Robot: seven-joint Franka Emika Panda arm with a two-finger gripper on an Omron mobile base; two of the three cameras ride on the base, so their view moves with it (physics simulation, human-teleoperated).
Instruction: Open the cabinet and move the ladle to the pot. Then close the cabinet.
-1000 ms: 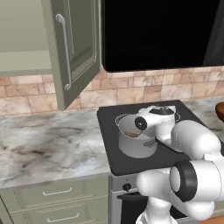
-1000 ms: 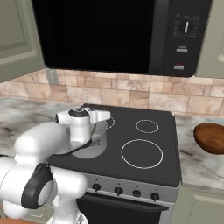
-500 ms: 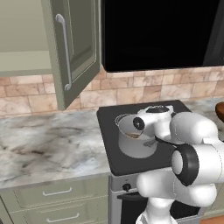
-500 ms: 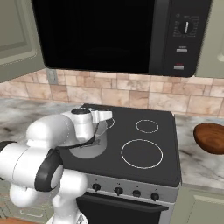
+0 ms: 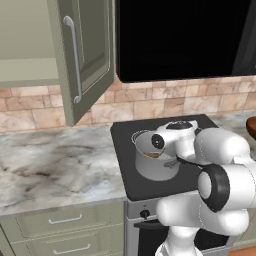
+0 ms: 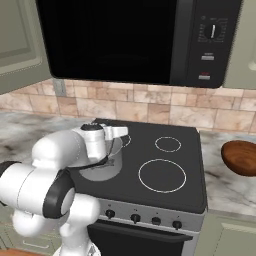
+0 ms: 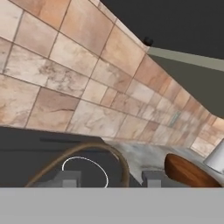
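Sage-green cabinet (image 5: 87, 55) door hangs open in left base view; hand view shows jaws parted.

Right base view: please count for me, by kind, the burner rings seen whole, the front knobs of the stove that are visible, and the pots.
Burner rings seen whole: 2
Front knobs visible: 4
Pot: 1
Total: 7

Arm (image 6: 75, 150) over pot (image 6: 107, 167) on black stove (image 6: 165, 170).
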